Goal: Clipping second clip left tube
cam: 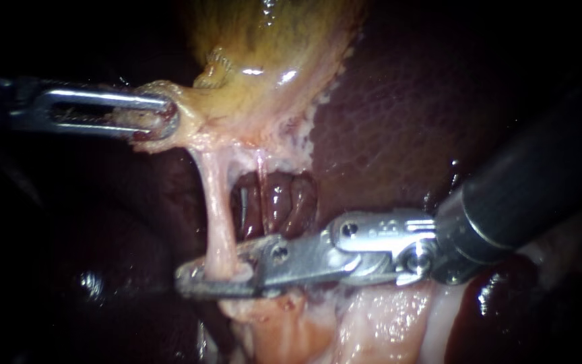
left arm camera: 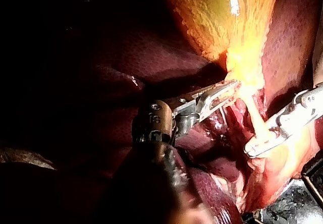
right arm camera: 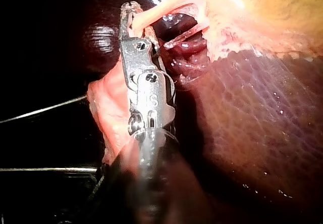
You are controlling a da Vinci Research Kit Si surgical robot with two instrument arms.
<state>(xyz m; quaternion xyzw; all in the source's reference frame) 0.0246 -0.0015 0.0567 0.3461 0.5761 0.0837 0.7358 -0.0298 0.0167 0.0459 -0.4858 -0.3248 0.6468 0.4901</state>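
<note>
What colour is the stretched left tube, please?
The left tube is pale pinkish cream, seen best in the endoscope view.

the right instrument [cam: 203, 278] hides the left tube [cam: 215, 202] between its jaws.

No legible txt, labels, brands, nos. or signs in any view. Tiny stamped marks on metal wrist of right instrument [cam: 188, 280] & of left instrument [left arm camera: 231, 87], too small/blurred to make out
</note>
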